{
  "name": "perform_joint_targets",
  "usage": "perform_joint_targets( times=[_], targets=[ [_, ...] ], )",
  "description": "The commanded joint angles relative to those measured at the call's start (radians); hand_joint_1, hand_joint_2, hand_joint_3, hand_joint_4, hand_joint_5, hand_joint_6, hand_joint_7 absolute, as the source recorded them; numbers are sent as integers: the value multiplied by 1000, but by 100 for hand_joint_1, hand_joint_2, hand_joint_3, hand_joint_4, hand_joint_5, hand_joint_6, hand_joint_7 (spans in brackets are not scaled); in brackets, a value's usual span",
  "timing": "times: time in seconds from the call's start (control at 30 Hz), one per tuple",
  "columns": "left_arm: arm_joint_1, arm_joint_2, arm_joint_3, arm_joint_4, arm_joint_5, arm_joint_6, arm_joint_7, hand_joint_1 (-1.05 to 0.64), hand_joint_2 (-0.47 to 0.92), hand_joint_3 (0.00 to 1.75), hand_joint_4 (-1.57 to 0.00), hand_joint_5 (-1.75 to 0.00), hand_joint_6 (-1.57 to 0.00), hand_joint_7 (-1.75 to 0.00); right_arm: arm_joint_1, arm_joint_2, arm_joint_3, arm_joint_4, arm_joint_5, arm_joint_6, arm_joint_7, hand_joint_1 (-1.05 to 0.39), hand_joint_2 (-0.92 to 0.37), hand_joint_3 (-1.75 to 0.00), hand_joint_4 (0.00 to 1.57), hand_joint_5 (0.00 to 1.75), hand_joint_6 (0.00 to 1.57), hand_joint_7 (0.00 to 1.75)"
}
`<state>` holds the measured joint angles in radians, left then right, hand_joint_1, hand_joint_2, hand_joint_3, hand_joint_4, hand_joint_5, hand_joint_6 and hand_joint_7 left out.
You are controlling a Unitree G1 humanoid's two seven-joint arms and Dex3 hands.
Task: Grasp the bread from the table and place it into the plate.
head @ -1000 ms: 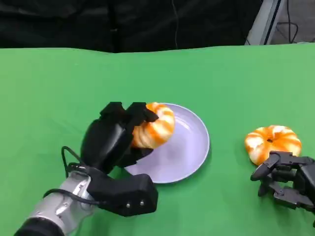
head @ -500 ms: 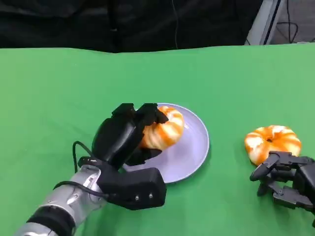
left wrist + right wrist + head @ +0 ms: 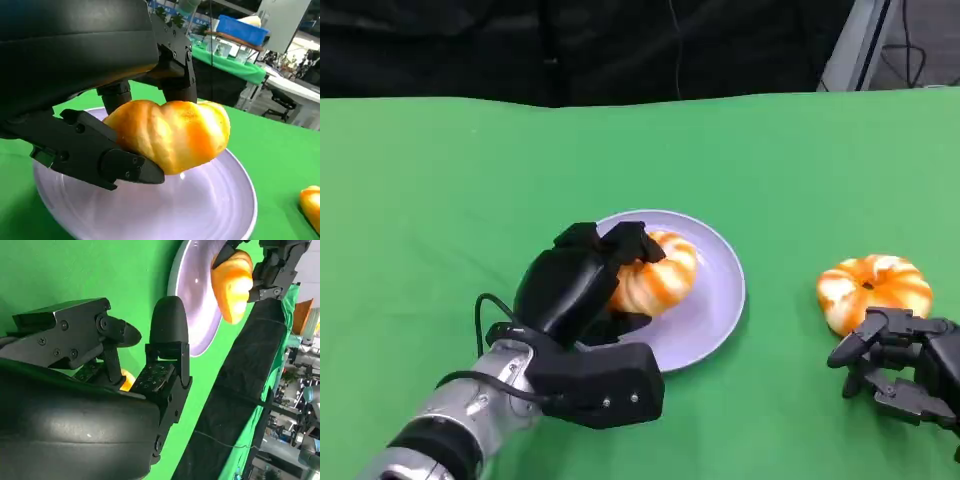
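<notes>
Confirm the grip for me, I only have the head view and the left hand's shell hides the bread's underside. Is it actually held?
Observer: Yes. In the left wrist view the left hand has its fingers clamped on the bread from opposite sides.
Operator: Touching the plate?
Observer: Can't tell. The bare surface of the plate shows close beneath the bread.
Operator: Right hand?
Observer: In the right wrist view its fingers are apart and hold nothing. A sliver of the second bread shows between them.
</notes>
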<state>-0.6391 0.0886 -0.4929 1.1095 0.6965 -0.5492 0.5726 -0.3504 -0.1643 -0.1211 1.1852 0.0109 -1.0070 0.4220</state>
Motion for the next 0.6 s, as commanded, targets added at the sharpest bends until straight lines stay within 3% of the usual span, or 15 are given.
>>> perform_joint_targets(
  times=[0.03, 0.1, 0.17, 0.23, 0.3, 0.4, 0.6],
  targets=[
    [-25, 8, -8, 15, 1, 4, -2, -16, 92, 26, -43, -153, -56, -106, 7, -10, -6, -7, 16, 1, 3, 9, -79, -67, 92, 133, 97, 94],
    [-26, 7, -9, 21, -1, 4, -2, -17, 92, 20, -45, -142, -62, -88, 8, -11, -5, -7, 12, -2, -2, 9, -79, -67, 92, 133, 97, 94],
    [-26, 7, -10, 26, -3, 0, -3, -18, 92, 18, -60, -98, -77, -48, 9, -12, -3, -8, 7, -1, -9, 9, -79, -67, 92, 133, 97, 94],
    [-28, 7, -11, 30, -4, -1, -9, -19, 92, 18, -63, -88, -81, -39, 9, -13, -3, -8, 6, 0, -11, 9, -79, -67, 92, 134, 97, 94],
    [-30, 7, -12, 35, -4, 1, -17, -20, 92, 19, -73, -60, -88, -17, 10, -12, -4, -9, 11, 1, -5, 9, -80, -67, 92, 134, 96, 94],
    [-34, 4, -12, 42, -8, 6, -33, -21, 92, 20, -73, -62, -92, -6, 10, -11, -6, -8, 15, -2, 0, 9, -80, -67, 92, 134, 96, 95],
    [-41, -1, -17, 60, -3, 14, -38, -22, 92, 22, -71, -69, -94, -3, 12, -8, -9, -11, 22, 2, 7, 9, -81, -67, 91, 135, 95, 96]
  ],
)
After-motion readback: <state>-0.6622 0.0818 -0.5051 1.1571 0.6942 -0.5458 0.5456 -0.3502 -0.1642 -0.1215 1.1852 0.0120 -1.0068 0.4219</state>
